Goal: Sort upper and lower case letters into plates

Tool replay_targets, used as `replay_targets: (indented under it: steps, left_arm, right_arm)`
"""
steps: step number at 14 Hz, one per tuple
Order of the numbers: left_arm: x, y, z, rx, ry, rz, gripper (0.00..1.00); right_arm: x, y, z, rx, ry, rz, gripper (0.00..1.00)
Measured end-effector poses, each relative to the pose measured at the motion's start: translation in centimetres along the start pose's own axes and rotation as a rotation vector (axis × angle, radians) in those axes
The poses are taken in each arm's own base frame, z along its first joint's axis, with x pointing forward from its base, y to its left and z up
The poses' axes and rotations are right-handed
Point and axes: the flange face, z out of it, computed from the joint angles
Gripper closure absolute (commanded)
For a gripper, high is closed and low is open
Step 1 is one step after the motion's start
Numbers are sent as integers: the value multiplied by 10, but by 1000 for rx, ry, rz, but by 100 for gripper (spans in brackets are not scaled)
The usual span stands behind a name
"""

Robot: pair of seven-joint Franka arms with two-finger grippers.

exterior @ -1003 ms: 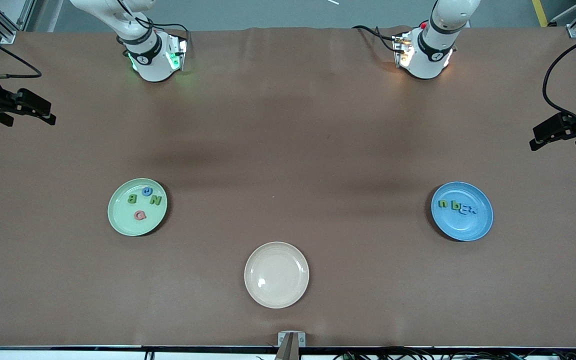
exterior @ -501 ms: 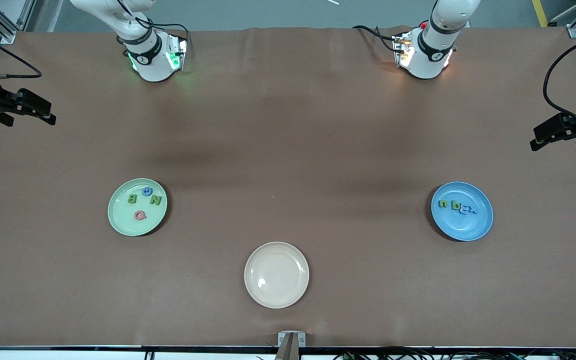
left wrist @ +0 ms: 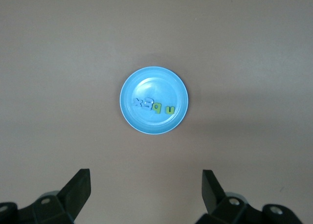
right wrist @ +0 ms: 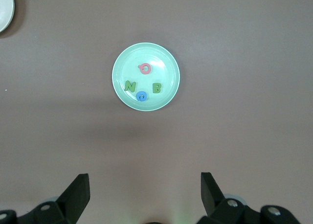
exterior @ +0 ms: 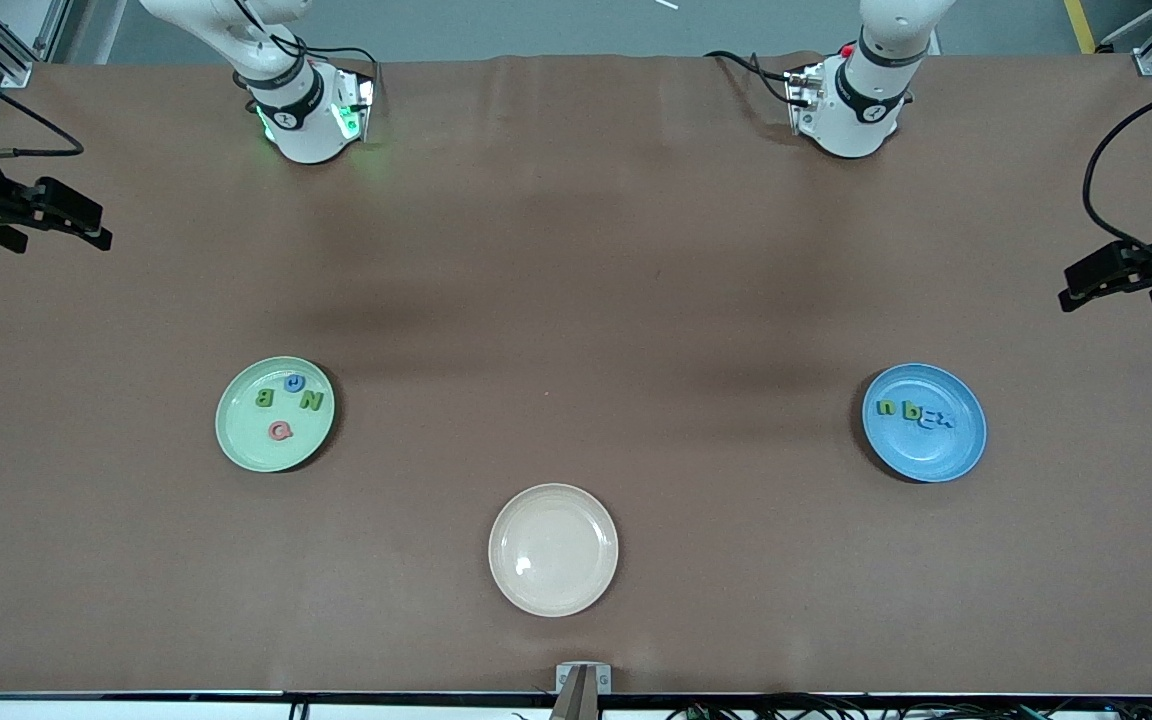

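Plates, three of equal size, resting flat on the brown table cover (exterior: 576, 250): mint green plate (exterior: 236, 440) toward the right arm's end, sky blue plate (exterior: 946, 455) toward the left arm's end, cream-beige plate (exterior: 553, 590) between the two and nearer the front camera, bare. Well apart from every plate, both grippers, raised at the table's ends. Right gripper (right wrist: 144, 197) hanging high over the cover with the mint green plate in its wrist view, fingers (right wrist: 78, 190) spread wide, gripping nothing. Left gripper (left wrist: 146, 192) likewise up over the cover with the sky blue plate in its wrist view, fingers (left wrist: 210, 187) spread wide, gripping nothing. Round, so no long axis to either plate. On the mint green plate, four capital letters lying flat: green B (exterior: 263, 398), green N (exterior: 311, 401), pink Q (exterior: 280, 431), blue round letter (exterior: 294, 382). On the sky blue plate, a row of small letters running toward the arms' ends: green n (exterior: 884, 408), green b (exterior: 909, 412), blue ones (exterior: 934, 419) crowded together, count unclear.
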Motion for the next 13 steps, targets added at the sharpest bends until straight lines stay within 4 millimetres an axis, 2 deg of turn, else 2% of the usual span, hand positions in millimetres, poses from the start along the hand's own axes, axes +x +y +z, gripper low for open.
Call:
replay_targets:
  steps: [4,13]
  left_arm:
    - [-1,12,-4,32,8,4,0]
    - [-3,18,-8,44,13,9,0]
  right_arm:
    - [0,0,0,0,0,0,0]
    - [0,0,0,0,1,-1,0]
